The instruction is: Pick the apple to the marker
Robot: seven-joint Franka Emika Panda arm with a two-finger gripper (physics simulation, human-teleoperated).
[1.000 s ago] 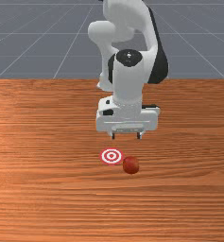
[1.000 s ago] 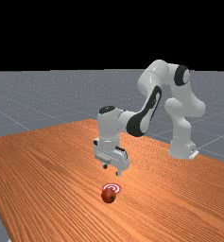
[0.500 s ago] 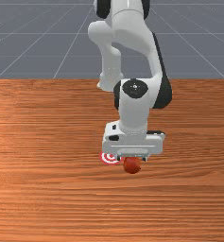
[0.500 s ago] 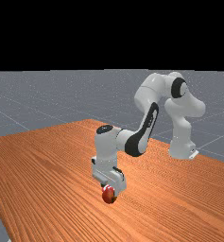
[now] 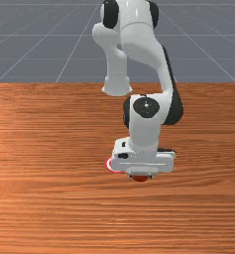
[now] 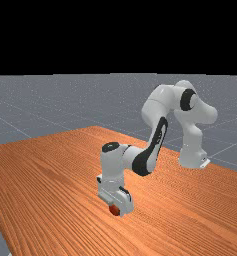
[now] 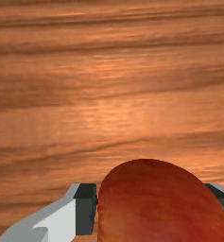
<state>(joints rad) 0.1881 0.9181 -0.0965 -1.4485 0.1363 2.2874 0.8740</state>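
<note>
Risking a slip on the round, glossy red apple (image 7: 156, 208)

The apple sits low beneath the white and grey jointed arm (image 6: 155, 107), with the jaws down around it, seemingly at counter height; the orange-brown wooden counter (image 5: 49, 198) looks to bear it. Whether the jaws are released or grasping the fruit, I cannot tell. The flat, round red-and-white target marker (image 5: 109, 166) peeps out beside them, toward the front view's left of the apple, which has yet to be set on it.

Securing the hold looks like the step in hand, and most of the trouble lies there. In the wrist view the apple bulges more toward one side of the jaws, so an uneven squeeze could push or roll it. Lifting before both sides bear firmly would leave it behind; pinching off its widest part could let the smooth, curved skin slide out. Later, a low carry might scrape the counter, and letting go too high could set the apple rolling off the marker
</note>
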